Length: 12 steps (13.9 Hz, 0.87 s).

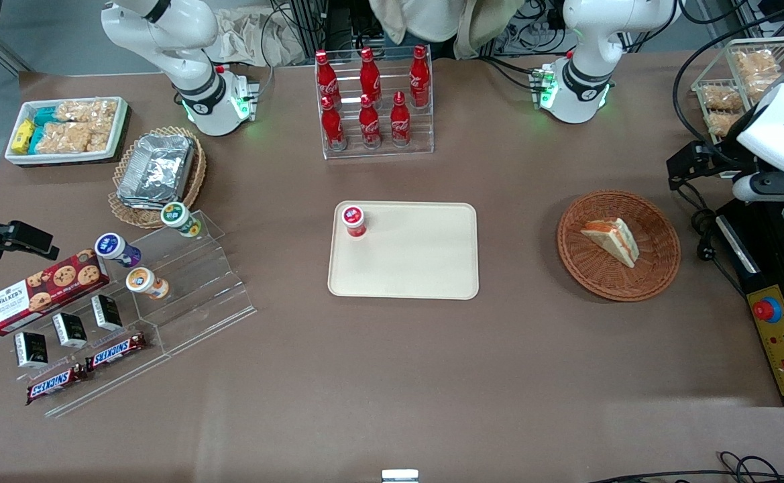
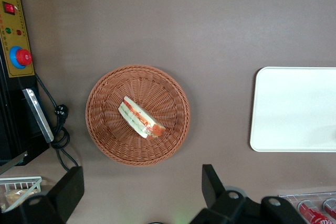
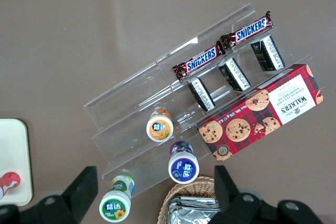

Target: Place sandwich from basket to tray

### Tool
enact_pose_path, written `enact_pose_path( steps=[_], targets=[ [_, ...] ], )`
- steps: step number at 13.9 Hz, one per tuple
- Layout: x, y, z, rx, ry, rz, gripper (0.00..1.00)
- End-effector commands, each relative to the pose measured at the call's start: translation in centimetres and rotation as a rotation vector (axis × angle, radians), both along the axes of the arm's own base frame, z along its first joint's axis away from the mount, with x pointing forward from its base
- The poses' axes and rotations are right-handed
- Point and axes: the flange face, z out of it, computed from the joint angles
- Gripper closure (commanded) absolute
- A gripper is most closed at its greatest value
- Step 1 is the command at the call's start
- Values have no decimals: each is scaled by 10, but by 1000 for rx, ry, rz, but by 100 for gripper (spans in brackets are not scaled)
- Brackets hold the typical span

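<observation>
Overhead, my gripper [image 2: 142, 192] hangs with fingers [image 2: 211, 182] spread wide. Below it, the sandwich [image 2: 141, 117] lies in the basket [image 2: 105, 129]; the tray [image 2: 294, 108] sits well apart.

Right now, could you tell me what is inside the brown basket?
Only the sandwich lies in the basket; the weave under it is covered. The open gripper hangs above the table beside the basket.

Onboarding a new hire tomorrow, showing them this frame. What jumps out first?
Probably the sandwich lying alone in the reddish wicker basket toward the working arm's end of the table, with the gripper open above the table near the basket. Next, the cream tray mid-table, holding one red-lidded cup in a corner, and the rack of red cola bottles farther from the front camera.
</observation>
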Motion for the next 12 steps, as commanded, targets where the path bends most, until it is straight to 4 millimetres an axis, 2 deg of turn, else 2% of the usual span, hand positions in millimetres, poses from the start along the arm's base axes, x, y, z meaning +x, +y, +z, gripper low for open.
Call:
enact_pose_path(
  steps=[1,7,9,11,12],
  targets=[
    [-2,-1,6,13,-1,4,0],
    [-8,3,-3,14,57,47,0],
    [-8,4,-6,21,64,233,0],
    [-13,-15,-26,61,95,437,0],
    [-20,-21,-31,70,105,442,0]
  ],
)
